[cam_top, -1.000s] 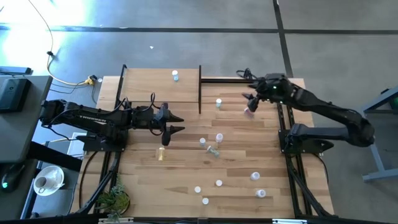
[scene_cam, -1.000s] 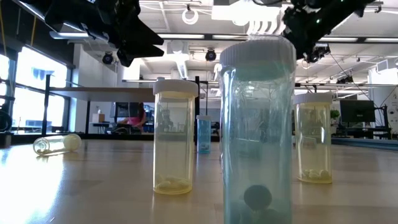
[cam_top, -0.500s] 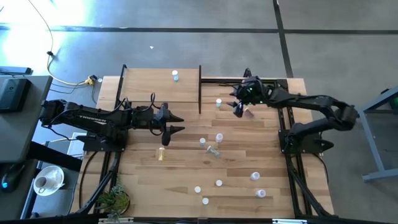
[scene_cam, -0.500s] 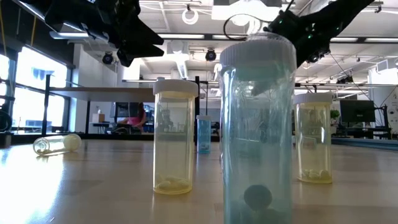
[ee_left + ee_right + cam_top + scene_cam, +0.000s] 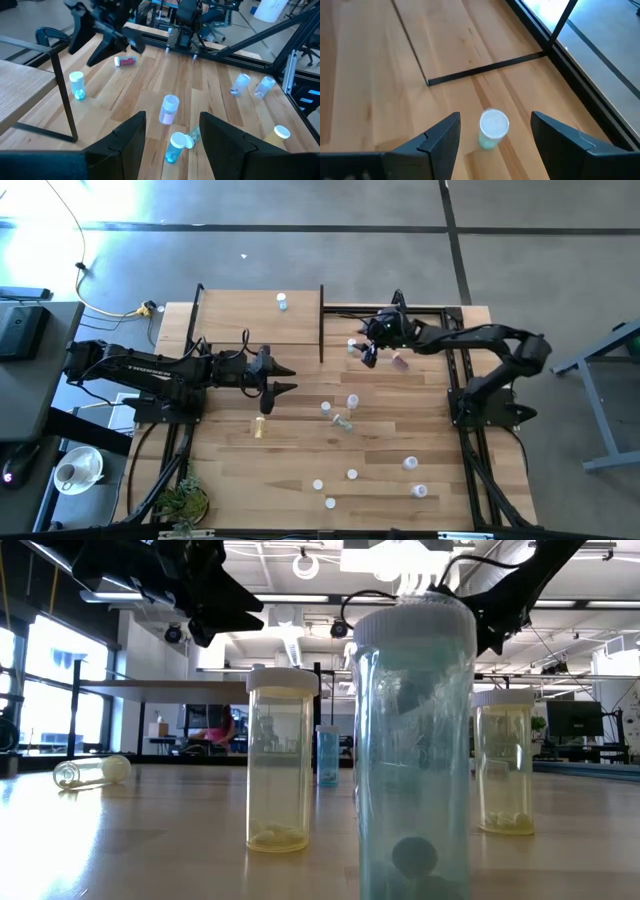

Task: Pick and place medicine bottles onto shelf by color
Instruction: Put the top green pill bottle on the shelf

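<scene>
I have the right end effector (image 5: 490, 145) spread wide and empty, hanging over an upright light green bottle (image 5: 493, 127) so its fingers can drop either side of the cap; that bottle stands on the counter (image 5: 300, 450) just beside the shelf (image 5: 240, 320), where a blue bottle (image 5: 282, 302) already sits. My left end effector (image 5: 172, 135) waits, released, near mid-counter

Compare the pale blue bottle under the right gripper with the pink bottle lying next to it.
The pale blue bottle stands upright, white cap up; the pink bottle lies on its side. The blue one sits between the open right gripper's fingers; the pink one lies outside them. Both rest on the tabletop, not the shelf.
</scene>
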You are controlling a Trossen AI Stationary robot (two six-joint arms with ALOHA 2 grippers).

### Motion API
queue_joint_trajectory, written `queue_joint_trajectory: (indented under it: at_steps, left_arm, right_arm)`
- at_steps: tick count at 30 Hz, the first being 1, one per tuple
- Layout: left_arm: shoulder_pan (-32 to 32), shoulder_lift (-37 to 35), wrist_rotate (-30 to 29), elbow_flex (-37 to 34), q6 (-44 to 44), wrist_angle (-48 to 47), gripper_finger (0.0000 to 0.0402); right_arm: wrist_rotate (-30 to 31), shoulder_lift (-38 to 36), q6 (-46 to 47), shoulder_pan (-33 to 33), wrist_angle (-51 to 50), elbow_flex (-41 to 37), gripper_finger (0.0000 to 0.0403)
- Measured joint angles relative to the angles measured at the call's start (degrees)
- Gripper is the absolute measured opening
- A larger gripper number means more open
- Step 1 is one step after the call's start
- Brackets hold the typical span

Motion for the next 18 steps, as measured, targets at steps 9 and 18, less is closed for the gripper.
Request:
queue_joint_trajectory:
  at_steps: [9, 18]
  left_arm:
    - [-0.01, 0.00, 0.00, 0.00, 0.01, 1.25, 0.0175]
    - [-0.02, 0.00, -0.01, 0.00, 0.02, 1.19, 0.0175]
  right_arm:
    - [0.15, 6.50, 1.55, 0.00, 4.60, 0.00, 0.0232]
    - [1.26, 9.24, 2.69, 0.00, 8.20, 0.00, 0.0232]
